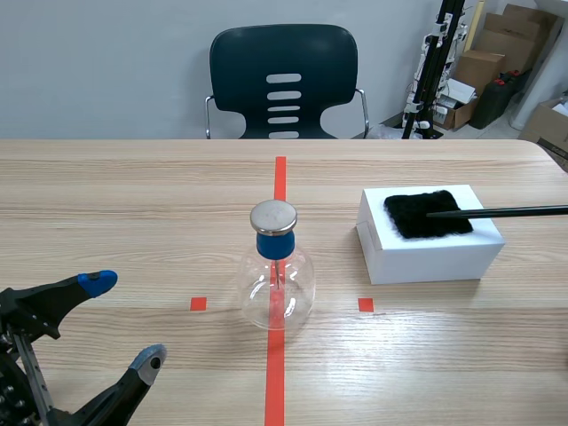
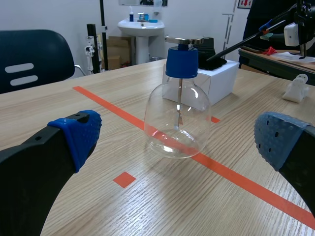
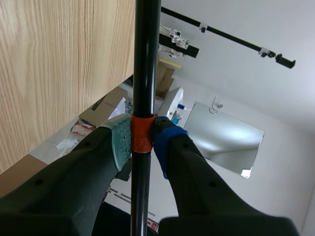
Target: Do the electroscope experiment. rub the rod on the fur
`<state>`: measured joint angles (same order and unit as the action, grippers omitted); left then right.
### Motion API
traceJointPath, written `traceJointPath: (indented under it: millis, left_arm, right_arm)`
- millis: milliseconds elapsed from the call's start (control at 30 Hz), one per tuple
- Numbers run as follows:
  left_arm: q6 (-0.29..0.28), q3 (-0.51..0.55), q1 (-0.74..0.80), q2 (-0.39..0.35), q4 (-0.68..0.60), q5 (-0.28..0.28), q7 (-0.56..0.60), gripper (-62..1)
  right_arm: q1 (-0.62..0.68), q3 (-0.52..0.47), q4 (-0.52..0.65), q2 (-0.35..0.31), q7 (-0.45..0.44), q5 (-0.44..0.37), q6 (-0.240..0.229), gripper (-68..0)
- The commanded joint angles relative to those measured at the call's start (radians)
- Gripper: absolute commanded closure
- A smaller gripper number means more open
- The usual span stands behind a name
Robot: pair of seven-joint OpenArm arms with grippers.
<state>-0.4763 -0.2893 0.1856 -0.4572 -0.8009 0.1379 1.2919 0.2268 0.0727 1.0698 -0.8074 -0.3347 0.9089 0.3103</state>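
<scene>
A glass electroscope flask with a blue stopper and a metal disc stands on the red tape line at the table's middle. To its right, a patch of black fur lies on a white box. A thin black rod comes in from the right, and its tip rests on the fur. My right gripper is shut on the rod at its orange band. My left gripper stands open at the near left. The flask is ahead of its blue pads.
A dark chair stands behind the table's far edge. Cardboard boxes and a black stand are at the back right. A small white object lies on the table to the right of the box. The table's right corner is near the box.
</scene>
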Motion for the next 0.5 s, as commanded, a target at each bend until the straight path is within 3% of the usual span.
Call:
traceJointPath:
  millis: [0, 300, 400, 467]
  left_arm:
    - [-0.006, 0.007, -0.003, -0.009, -0.020, -0.010, 0.017, -62.3]
    - [-0.006, 0.007, -0.003, -0.009, -0.020, -0.010, 0.017, -62.3]
    - [-0.006, 0.007, -0.003, -0.009, -0.020, -0.010, 0.018, -62.3]
    - [-0.006, 0.007, -0.003, -0.009, -0.020, -0.010, 0.017, -62.3]
  right_arm:
    - [0.007, -0.006, 0.011, -0.043, 0.008, -0.012, 0.008, -0.4]
    - [0.029, -0.006, 0.011, -0.071, 0.008, -0.075, 0.023, -0.4]
    - [0.063, -0.007, 0.011, -0.085, 0.003, -0.100, 0.073, -0.4]
    - [0.089, -0.007, 0.012, -0.087, -0.003, -0.139, 0.135, -0.4]
